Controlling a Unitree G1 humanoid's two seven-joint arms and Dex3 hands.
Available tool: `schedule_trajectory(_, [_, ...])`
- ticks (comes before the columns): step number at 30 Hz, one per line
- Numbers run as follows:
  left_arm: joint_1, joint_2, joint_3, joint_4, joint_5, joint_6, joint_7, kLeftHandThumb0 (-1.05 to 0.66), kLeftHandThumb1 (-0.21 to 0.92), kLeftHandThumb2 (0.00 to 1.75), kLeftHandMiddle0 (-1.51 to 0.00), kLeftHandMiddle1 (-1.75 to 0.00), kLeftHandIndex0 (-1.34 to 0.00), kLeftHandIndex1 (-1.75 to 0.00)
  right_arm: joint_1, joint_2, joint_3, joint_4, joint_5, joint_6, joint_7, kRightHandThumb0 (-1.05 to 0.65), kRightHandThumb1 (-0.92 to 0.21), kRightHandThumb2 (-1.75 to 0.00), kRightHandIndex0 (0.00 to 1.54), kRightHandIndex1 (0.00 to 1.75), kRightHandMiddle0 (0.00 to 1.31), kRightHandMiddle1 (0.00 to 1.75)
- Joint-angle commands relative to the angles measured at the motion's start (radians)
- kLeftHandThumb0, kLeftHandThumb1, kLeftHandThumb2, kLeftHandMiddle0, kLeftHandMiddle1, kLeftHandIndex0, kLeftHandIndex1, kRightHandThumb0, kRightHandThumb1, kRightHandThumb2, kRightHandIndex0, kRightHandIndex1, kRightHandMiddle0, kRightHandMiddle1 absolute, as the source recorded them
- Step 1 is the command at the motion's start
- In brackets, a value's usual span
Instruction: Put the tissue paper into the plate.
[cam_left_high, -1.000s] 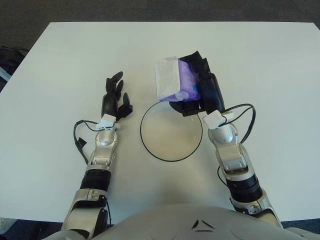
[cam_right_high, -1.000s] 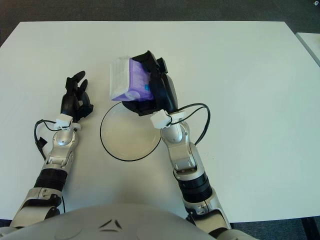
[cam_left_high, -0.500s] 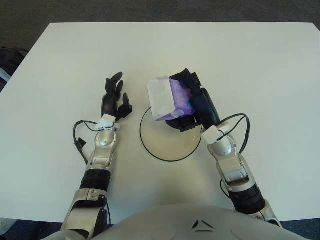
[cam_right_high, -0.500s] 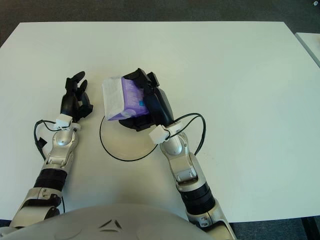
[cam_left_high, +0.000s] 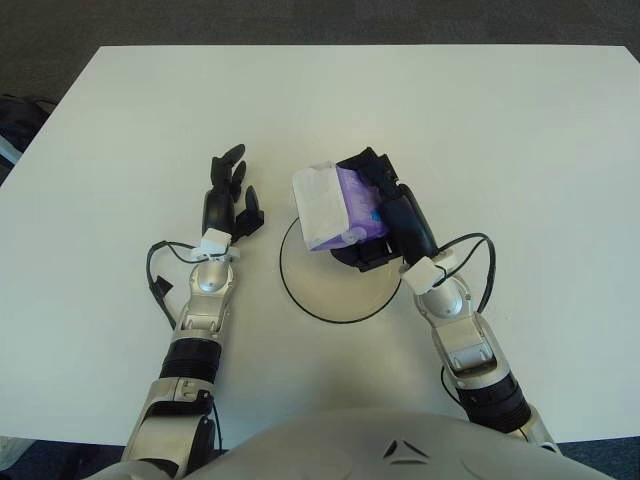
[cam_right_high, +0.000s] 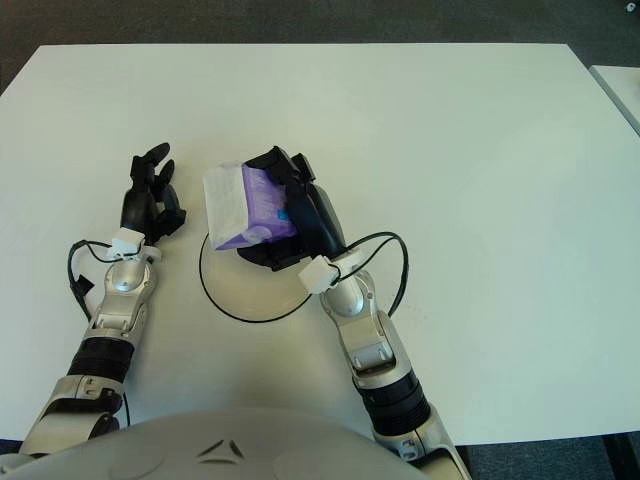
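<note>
White bench (cam_left_high: 520, 130) carries a clear plate (cam_left_high: 340, 305) at centre. Right hand (cam_left_high: 385, 215), fingers clamped on the tissue pack (cam_left_high: 335, 205), holds it over the plate's 12 o'clock rim. Left hand (cam_left_high: 228, 195) rests at the plate's 9 o'clock, fingers loosely extended, holding nothing.

- Our right hand (cam_left_high: 385, 215) grips the tissue pack (cam_left_high: 335, 205) above the plate (cam_left_high: 300, 290).
- Our left hand (cam_left_high: 228, 195) rests left of the plate, fingers relaxed.
</note>
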Motion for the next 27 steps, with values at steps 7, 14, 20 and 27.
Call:
schedule_trajectory(7, [0.111,-0.012,-0.007,0.106,0.015,0.029,-0.002,-0.71,0.92,0.90,-0.35,0.00,0.00,-0.83,0.024,-0.011,0.005,0.001,0.008,-0.029,0.013,-0.46,-0.32,-1.30,1.17,1.75,0.60,1.75])
schedule_trajectory(14, [0.110,-0.009,-0.009,0.109,0.023,0.021,0.003,-0.72,0.92,0.91,-0.34,0.00,0.00,-0.83,0.029,-0.017,0.005,-0.002,0.012,-0.024,0.029,-0.46,-0.34,-1.28,1.17,1.75,0.58,1.75])
schedule_trajectory(20, [0.111,-0.008,-0.011,0.108,0.026,0.019,0.003,-0.71,0.92,0.92,-0.34,0.00,0.00,-0.83,0.033,-0.023,0.003,-0.006,0.009,-0.018,0.041,-0.46,-0.35,-1.27,1.16,1.75,0.58,1.75])
schedule_trajectory(27, [0.114,-0.010,-0.013,0.106,0.027,0.019,0.004,-0.71,0.92,0.93,-0.34,0.00,0.00,-0.83,0.030,-0.031,-0.003,-0.005,0.006,-0.026,0.048,-0.45,-0.35,-1.27,1.16,1.75,0.57,1.75])
